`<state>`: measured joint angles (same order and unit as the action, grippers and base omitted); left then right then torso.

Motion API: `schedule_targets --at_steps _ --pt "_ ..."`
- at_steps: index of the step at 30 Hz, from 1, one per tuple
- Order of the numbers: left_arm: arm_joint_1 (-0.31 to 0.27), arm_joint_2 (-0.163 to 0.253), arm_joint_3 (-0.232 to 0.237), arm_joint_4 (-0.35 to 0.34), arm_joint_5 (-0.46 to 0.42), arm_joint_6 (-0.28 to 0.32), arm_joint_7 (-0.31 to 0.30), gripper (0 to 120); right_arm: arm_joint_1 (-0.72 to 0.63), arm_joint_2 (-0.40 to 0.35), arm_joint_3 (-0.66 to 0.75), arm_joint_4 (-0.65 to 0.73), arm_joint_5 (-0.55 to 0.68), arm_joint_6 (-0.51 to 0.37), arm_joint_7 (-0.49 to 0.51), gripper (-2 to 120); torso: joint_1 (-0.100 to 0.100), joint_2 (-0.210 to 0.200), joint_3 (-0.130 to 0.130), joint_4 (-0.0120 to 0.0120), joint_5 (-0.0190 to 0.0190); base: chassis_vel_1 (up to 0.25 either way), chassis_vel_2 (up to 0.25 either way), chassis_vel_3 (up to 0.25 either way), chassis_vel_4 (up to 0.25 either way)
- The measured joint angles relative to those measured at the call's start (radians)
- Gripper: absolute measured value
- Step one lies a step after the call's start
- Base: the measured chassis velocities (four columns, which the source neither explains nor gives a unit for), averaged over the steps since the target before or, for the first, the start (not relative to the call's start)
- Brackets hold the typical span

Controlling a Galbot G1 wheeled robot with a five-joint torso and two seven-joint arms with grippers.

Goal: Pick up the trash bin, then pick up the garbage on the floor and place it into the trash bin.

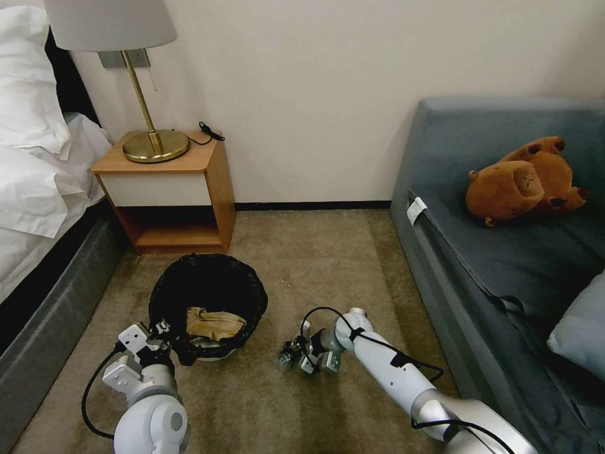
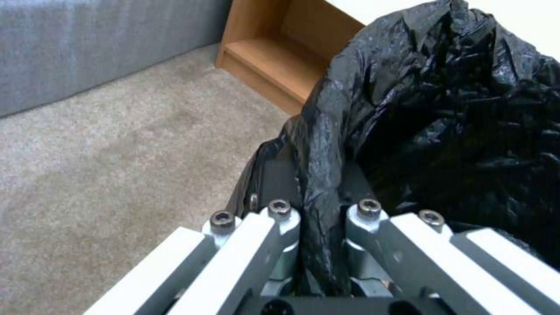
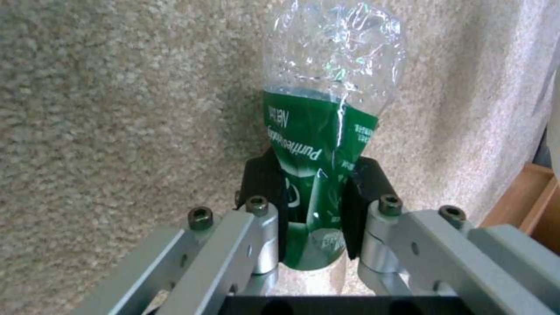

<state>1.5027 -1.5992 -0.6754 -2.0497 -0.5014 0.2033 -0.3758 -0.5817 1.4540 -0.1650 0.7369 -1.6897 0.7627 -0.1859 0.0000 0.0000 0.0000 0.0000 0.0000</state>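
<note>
The trash bin (image 1: pixel 165 285), white with a crinkled black bag over its rim, sits low over the carpet in front of the nightstand. A crumpled brown paper bag (image 1: pixel 214 323) lies inside it. My left gripper (image 1: pixel 169 339) is shut on the bin's near rim, its pads pinching a fold of the black bag (image 2: pixel 318 144). To the right of the bin, my right gripper (image 1: pixel 292 355) is down near the carpet. It is shut on a crushed clear bottle with a green label (image 3: pixel 315 131), held across the label; the bottle's clear end sticks out past the fingertips.
A wooden nightstand (image 1: pixel 170 189) with a brass lamp (image 1: pixel 151 142) stands behind the bin. The bed (image 1: pixel 38 208) runs along the left and a grey sofa (image 1: pixel 504 252) with a brown plush toy (image 1: pixel 523 180) along the right. Open carpet (image 1: pixel 315 265) lies between them.
</note>
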Motion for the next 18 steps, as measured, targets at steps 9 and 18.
schedule_targets --at_steps 9,18 --pt "-0.005 0.012 -0.011 0.007 -0.005 0.000 0.000 4 -0.004 -0.014 0.057 0.025 0.054 0.017 -0.010 16 0.000 0.000 0.000 0.0000 0.0000 0.000 0.000 0.000 0.000" --pt "-0.002 0.023 -0.019 0.019 -0.016 -0.001 0.001 4 -0.012 -0.031 0.168 0.058 0.095 0.028 -0.005 16 0.000 0.000 0.000 0.0000 0.0000 0.000 0.000 0.000 0.000"
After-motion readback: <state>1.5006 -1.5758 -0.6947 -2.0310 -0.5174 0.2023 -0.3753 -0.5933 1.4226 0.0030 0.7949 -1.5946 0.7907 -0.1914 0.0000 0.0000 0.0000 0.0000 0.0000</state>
